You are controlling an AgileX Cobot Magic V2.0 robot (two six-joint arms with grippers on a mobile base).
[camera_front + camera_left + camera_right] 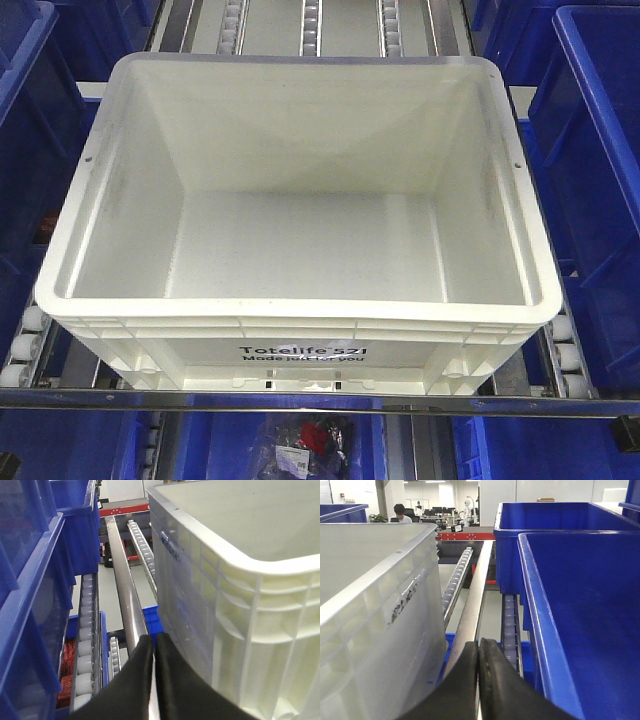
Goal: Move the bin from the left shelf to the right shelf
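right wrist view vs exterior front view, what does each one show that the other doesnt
Only the right wrist view: that the right tool is shut on nothing, and a seated person in the office far behind.

Only the exterior front view: the white bin from above, empty inside, its black print, and a bag on the level below.

Both: the white bin, the roller tracks it sits on, and a blue bin to its right.

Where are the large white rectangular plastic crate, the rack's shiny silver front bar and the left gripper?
Large white rectangular plastic crate [300, 245]: front view, bare inner floor.
Shiny silver front bar [100, 399]: front view, left stretch below the crate.
Left gripper [154, 642]: left wrist view, where its black fingertips meet.
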